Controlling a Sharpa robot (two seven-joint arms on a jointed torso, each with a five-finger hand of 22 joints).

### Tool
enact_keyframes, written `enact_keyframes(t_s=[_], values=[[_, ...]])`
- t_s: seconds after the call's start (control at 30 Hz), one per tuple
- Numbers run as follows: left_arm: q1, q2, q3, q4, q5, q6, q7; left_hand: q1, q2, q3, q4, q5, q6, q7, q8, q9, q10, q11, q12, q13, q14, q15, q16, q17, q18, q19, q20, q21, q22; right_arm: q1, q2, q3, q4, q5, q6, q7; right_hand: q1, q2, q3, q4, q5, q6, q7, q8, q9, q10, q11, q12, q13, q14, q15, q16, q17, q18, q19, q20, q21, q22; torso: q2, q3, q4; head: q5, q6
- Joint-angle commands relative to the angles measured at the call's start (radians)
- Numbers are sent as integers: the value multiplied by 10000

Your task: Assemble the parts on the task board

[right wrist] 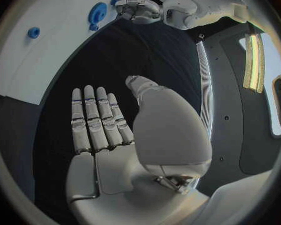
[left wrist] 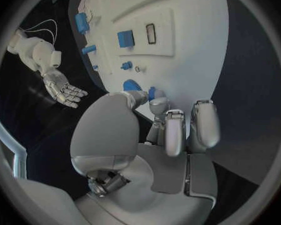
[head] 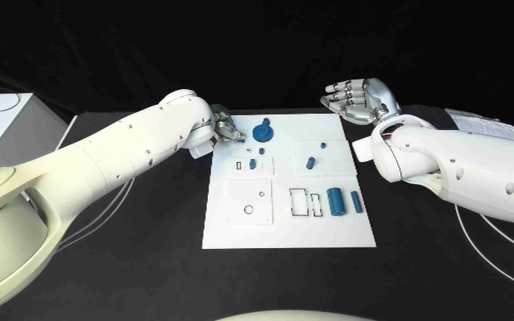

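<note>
My left robot hand [head: 225, 129] reaches the far left corner of the white task board [head: 343, 235], its fingers curled beside a round blue disc [head: 264, 130] lying flat there; whether they touch it I cannot tell. Two smooth blue cylinders [head: 335, 201] lie near the board's right edge, long axes running away from me. My right robot hand [head: 362, 101] hovers spread and empty over the black desk [head: 140, 261].

At my far left a pale box [head: 15, 117] sits beside my black table [head: 128, 261], thin cables [head: 102, 213] trailing
</note>
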Motion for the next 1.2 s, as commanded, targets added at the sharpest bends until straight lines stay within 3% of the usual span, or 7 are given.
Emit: enact_keyframes(t_s=[0.03, 0.43, 0.63, 0.9, 1.2], values=[[5, -11, 5, 38, 419, 190, 90, -287, -186, 1939, -1624, 1, -78, 49, 109, 96, 12, 44, -18, -37, 864, 84, -48, 2052, -15, -76, -1, -3, 18, 3, 1, 5, 12, -8, 114, 108, 20, 81, -53, -2, 43, 69, 416, -43, -16, 82, 23, -67, -7, 38, 17, -53, -9, 39, -69, 30, -31, -9, -7, 7, -3, 10, 2], [3, -298, 6, 310, 1034, -124, 192, -694, -251, 2602, -2174, 65, 24, 51, 209, 177, 118, 35, 58, 25, 896, 74, 3, 2139, -25, -37, -6, 51, 100, 1, -14, 5, -9, 28, 129, 115, 10, 90, -62, 4, 52, 86, 423, -44, -18, 104, 26, -75, -7, 58, 17, -60, -20, 39, -82, 32, -30, -33, -25, 8, 9, 52, 22], [3, -887, 9, 1102, 1698, -284, 155, -869, -117, 2849, -2361, 87, 95, 45, 197, 168, 56, 24, -75, -252, 936, 61, 66, 2251, -41, 21, -25, 100, 184, -1, -36, 4, -28, 45, 133, 107, 1, 98, -73, 9, 77, 96, 428, -51, -23, 119, 29, -89, -9, 73, 20, -72, -35, 37, -101, 34, -31, -61, -50, 17, 23, 84, 12], [-24, -1740, -5, 2516, 1759, -795, 303, -1055, -198, 3027, -2598, 160, 179, 20, 232, 188, 173, -3, 3, -183, 993, 38, 160, 2420, -66, 107, -46, 169, 303, -8, -66, 2, -59, 47, 66, 158, 5, 111, -86, 4, 152, 113, 428, -66, -33, 143, 30, -123, -12, 112, 20, -95, -65, 36, -137, 37, -29, -118, -117, 12, 77, 81, -42], [-194, -2413, -268, 3777, 847, -1568, 293, -1185, -222, 3135, -2675, 164, 256, -9, 248, 189, 257, -29, 28, -172, 993, 15, 159, 2416, -89, 184, -57, 221, 404, -22, -88, 0, -95, 62, 33, 188, 5, 113, -93, 2, 200, 120, 427, -75, -38, 151, 31, -143, -13, 126, 20, -109, -81, 37, -147, 38, -25, -144, -190, -9, 137, 118, -151]])
